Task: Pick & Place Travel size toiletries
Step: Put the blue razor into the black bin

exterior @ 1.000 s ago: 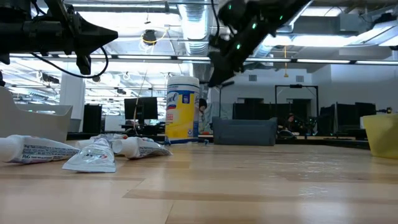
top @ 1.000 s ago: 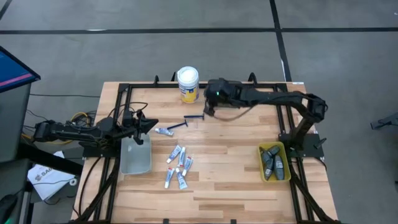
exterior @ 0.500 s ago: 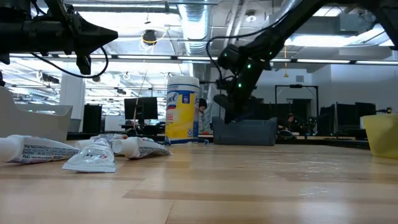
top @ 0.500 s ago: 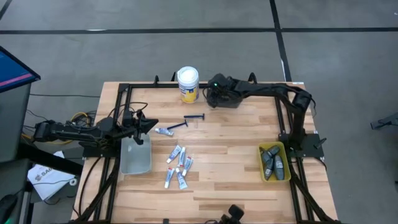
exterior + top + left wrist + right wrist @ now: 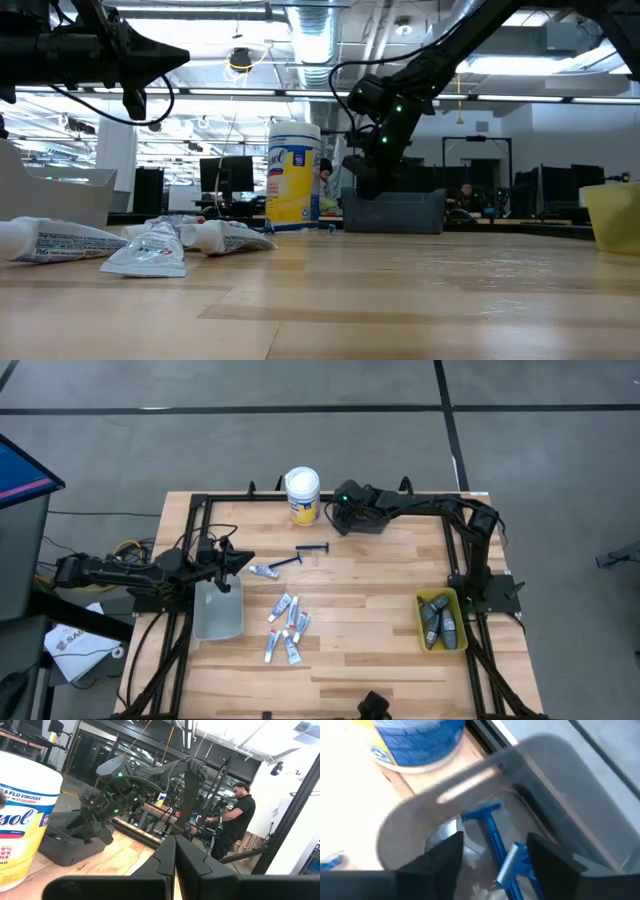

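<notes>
Two blue razors (image 5: 502, 845) lie in the smooth dark tray (image 5: 560, 780). My right gripper (image 5: 492, 851) hangs over it, fingers apart, empty. Left gripper (image 5: 175, 852) closed, empty.

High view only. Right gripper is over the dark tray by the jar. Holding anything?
Observer: No. In the right wrist view, the right gripper has its jaws apart over the dark tray.
Operator: Anything in that tray?
Observer: Two blue razors lie on its floor; the second is here.
Operator: Left jaws?
Observer: In the left wrist view, the left gripper has its jaws shut, with nothing between them.
</notes>
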Controlling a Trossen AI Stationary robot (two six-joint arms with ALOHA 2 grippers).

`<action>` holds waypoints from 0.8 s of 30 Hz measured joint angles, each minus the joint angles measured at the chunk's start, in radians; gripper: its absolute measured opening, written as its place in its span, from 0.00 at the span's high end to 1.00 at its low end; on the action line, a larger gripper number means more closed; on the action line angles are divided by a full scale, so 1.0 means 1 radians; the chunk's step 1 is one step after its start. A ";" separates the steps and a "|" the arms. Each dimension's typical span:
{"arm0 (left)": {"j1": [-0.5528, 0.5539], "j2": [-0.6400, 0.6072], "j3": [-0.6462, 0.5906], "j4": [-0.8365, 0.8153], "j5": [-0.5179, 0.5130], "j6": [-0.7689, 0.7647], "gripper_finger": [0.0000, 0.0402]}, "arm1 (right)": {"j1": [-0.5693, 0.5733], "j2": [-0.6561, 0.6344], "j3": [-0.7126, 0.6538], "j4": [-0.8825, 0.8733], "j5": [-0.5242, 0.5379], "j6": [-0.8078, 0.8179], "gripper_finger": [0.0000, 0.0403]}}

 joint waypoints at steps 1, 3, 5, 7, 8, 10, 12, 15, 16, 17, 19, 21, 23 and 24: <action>0.000 0.000 0.000 0.000 0.000 0.000 1.00 | 0.010 0.000 0.009 -0.004 0.000 -0.008 0.45; 0.000 0.000 0.000 0.000 0.000 0.000 1.00 | 0.032 -0.005 0.033 -0.008 0.000 -0.034 0.40; 0.000 0.000 0.000 0.000 0.000 0.000 1.00 | 0.064 -0.019 0.056 -0.019 0.001 -0.066 0.36; 0.000 0.000 0.000 0.000 0.000 0.000 1.00 | 0.096 -0.035 0.079 -0.017 0.000 -0.101 0.35; 0.000 0.000 0.000 0.000 0.000 0.000 1.00 | 0.113 -0.046 0.086 -0.020 -0.002 -0.125 0.34; 0.000 0.000 0.000 0.000 0.000 0.000 1.00 | 0.150 -0.064 0.102 -0.012 -0.038 -0.204 0.34; 0.000 0.000 0.000 0.000 0.000 0.000 1.00 | 0.185 -0.081 0.106 -0.019 -0.065 -0.269 0.34; 0.000 0.000 0.000 0.000 0.000 0.000 1.00 | 0.224 -0.082 0.113 -0.017 -0.088 -0.303 0.34; 0.000 0.000 0.000 0.000 0.000 0.000 1.00 | 0.232 -0.082 0.113 -0.019 -0.113 -0.320 0.34; 0.000 0.000 0.000 0.000 0.000 0.000 1.00 | 0.235 -0.082 0.113 -0.024 -0.155 -0.340 0.34; 0.000 0.000 0.000 0.000 0.000 0.000 1.00 | 0.241 -0.081 0.113 -0.021 -0.248 -0.374 0.34; 0.000 0.000 0.000 0.000 0.000 0.000 1.00 | 0.250 -0.072 0.113 -0.011 -0.294 -0.401 0.34; 0.000 0.000 0.000 0.000 0.000 0.000 1.00 | 0.254 -0.066 0.112 -0.009 -0.303 -0.415 0.34; 0.000 0.000 0.000 0.000 0.000 0.000 1.00 | 0.255 -0.066 0.111 -0.007 -0.306 -0.417 0.34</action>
